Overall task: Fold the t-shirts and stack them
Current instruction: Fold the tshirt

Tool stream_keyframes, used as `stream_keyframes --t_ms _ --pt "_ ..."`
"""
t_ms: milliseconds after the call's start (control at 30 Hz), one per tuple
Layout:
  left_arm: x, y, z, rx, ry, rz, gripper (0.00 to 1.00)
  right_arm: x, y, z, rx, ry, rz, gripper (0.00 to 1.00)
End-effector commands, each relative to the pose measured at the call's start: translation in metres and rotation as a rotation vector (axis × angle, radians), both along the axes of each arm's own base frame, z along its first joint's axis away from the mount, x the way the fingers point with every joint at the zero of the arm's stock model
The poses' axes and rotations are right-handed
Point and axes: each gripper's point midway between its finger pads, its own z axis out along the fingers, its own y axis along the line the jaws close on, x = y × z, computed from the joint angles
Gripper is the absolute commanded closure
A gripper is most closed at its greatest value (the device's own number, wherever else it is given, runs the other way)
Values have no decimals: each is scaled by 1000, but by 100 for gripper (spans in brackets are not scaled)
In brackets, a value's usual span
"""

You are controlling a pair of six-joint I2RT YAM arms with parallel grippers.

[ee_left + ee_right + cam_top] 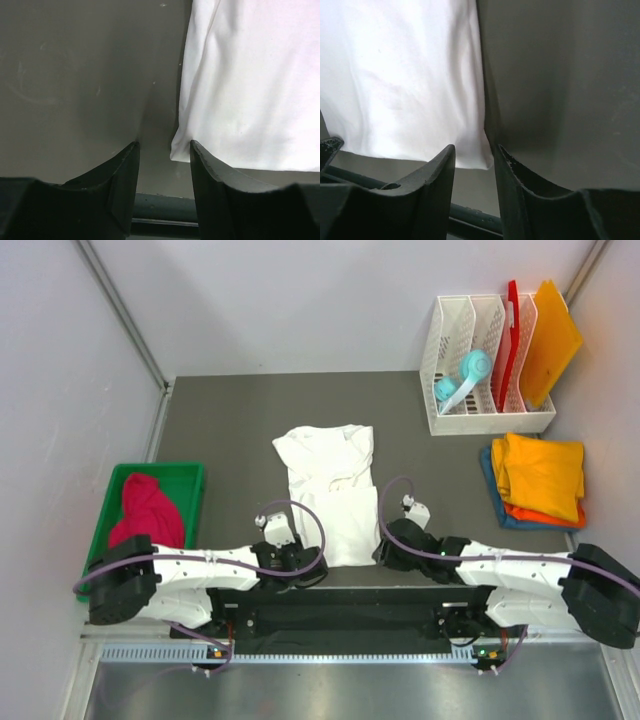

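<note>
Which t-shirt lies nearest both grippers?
The white t-shirt, spread mid-table between the left gripper and right gripper; the crimson t-shirt sits in the green bin, the folded stack lies far right.

The top external camera sits high above and behind the arms and looks steeply down. It takes in the whole dark grey bench [230, 410], with the arm bases along the 6 o'clock edge of its picture. From that distance it shows the large white cloth t-shirt [330, 490] entire, at the middle.

The left wrist camera sits just behind the left gripper [164, 145] and looks out between its black jaws, very close to the bench. It faces the shirt's 7 o'clock hem corner. The right wrist camera sits likewise behind the right gripper [474, 147], equally near, and faces the 5 o'clock hem corner.

Each wrist view shares with the top view its own corner and the bare bench beside it.
</note>
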Motion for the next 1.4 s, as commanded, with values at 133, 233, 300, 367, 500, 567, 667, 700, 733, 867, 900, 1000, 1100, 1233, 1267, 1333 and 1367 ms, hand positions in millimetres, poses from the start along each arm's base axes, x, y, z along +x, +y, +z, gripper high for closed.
stream_keyframes --t_ms 133,233,300,367,500,567,667,700,733,867,900,1000,1100,1233,1267,1333,1367 --pt "-17 22 -16 70 80 5 51 -38 -37 -43 -197 162 41 85" --pt "-17 23 -16 61 73 9 52 -42 -42 -43 -214 172 39 94" --pt "-16 22 -16 57 73 8 53 -45 -45 -43 -222 180 38 100" --pt "-16 20 -17 59 76 3 53 -45 -45 -43 -227 177 41 100" --pt "-14 15 -18 57 72 -4 55 -41 -40 -37 -231 162 52 100" --pt "-14 12 -19 53 73 -9 62 -41 -40 -36 -245 159 60 100" --pt "-15 11 -23 55 80 -9 77 -41 -39 -35 -245 158 63 100" --pt "-15 11 -24 56 81 -9 79 -41 -39 -35 -243 157 63 100" --pt "-15 12 -26 59 83 -9 82 -42 -39 -35 -247 157 67 100" --pt "-15 9 -28 56 87 -10 79 -41 -39 -32 -247 148 68 100" --pt "-17 10 -29 57 94 -10 77 -41 -39 -32 -247 148 68 100" --pt "-19 9 -32 49 106 -9 68 -42 -39 -33 -248 148 71 100" --pt "-21 7 -36 36 118 -12 67 -42 -38 -32 -248 148 72 100" --pt "-25 7 -41 49 147 -19 69 -42 -39 -30 -253 146 76 100" --pt "-26 6 -41 52 151 -19 70 -41 -38 -29 -251 142 74 100" --pt "-27 7 -42 76 164 -18 72 -41 -37 -28 -248 140 75 100" --pt "-28 9 -44 87 171 -17 73 -41 -37 -27 -246 139 75 100"
